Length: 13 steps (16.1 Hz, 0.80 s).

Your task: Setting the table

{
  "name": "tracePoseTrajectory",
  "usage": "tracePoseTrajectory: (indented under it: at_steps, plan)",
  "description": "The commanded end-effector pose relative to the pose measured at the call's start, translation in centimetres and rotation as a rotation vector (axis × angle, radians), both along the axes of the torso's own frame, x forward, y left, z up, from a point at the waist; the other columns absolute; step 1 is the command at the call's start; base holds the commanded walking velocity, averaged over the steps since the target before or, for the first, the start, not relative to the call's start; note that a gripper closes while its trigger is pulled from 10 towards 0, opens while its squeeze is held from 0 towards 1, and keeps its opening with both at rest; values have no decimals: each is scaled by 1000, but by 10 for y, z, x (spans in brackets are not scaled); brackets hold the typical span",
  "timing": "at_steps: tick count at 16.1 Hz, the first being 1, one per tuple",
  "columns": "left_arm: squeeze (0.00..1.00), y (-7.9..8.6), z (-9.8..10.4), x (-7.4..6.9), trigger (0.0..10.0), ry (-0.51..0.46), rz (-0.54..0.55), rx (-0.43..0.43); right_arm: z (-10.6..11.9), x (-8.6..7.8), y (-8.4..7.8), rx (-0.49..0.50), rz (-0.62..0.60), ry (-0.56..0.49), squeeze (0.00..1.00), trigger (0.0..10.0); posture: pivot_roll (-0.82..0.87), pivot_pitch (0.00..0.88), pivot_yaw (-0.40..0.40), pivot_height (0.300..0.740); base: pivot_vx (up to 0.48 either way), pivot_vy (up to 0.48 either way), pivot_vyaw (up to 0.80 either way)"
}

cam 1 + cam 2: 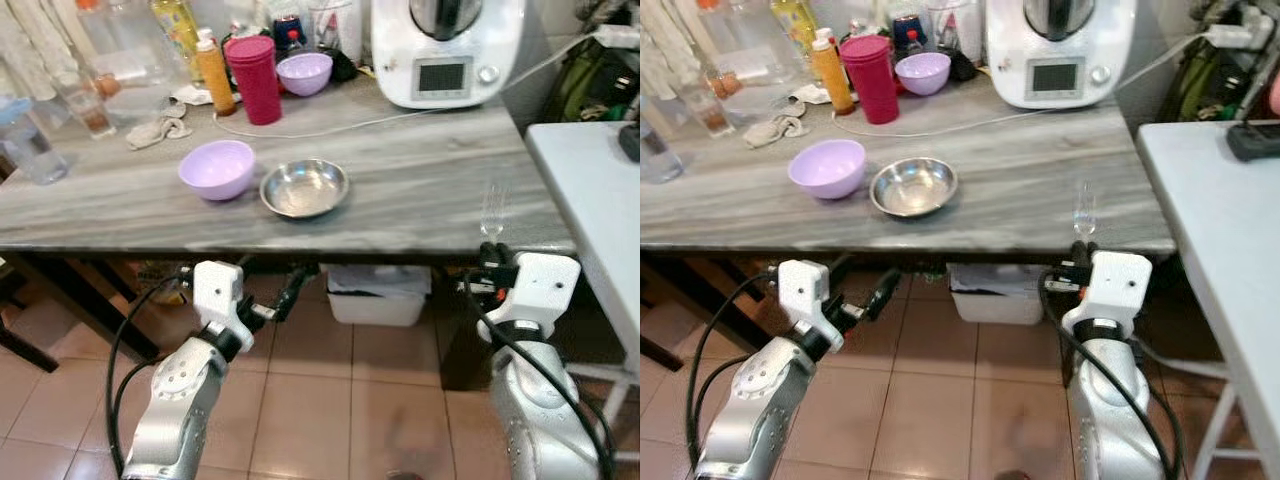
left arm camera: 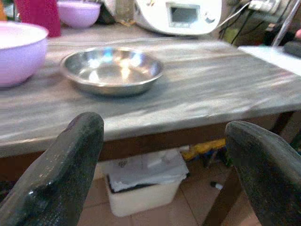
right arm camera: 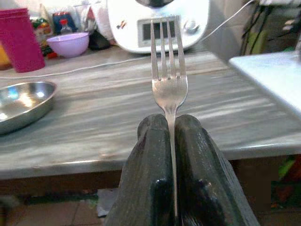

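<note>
Grey-streaked table [image 1: 430,190] stretches ahead, carrying a steel bowl [image 1: 304,187] just beside a lilac bowl [image 1: 217,168]. Right gripper [image 3: 172,129] is clenched on a fork [image 3: 167,70] — tines upright, at the table's near edge, well right of the steel bowl. Left gripper [image 2: 164,141] hangs spread and empty, just above table height — short of the steel bowl.

Steel dish [image 1: 304,188] sits on table [image 1: 430,190], bowl [image 1: 217,168] just left

Soft even daylight; wrist views slightly blurred.
</note>
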<state>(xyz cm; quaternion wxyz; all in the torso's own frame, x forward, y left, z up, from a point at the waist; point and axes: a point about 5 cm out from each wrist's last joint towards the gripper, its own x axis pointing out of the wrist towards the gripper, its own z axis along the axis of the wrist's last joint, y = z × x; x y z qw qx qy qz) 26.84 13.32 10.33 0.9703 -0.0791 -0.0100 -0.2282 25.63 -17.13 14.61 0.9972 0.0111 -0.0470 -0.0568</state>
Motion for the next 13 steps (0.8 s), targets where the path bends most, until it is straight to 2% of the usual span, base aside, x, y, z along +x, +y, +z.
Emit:
tracePoseTrajectory:
  at_steps: [1, 13]
  plan:
    - [0, 3, 0, 0, 10000, 6, 7, 11, 4, 1, 3, -5, 8, -14, 0, 10000, -269, 116, 105, 740, 304, 0, 0]
    - [0, 5, 2, 1, 10000, -4, 5, 18, 5, 3, 3, -10, 7, -31, 0, 10000, -266, 111, 108, 740, 300, 0, 0]
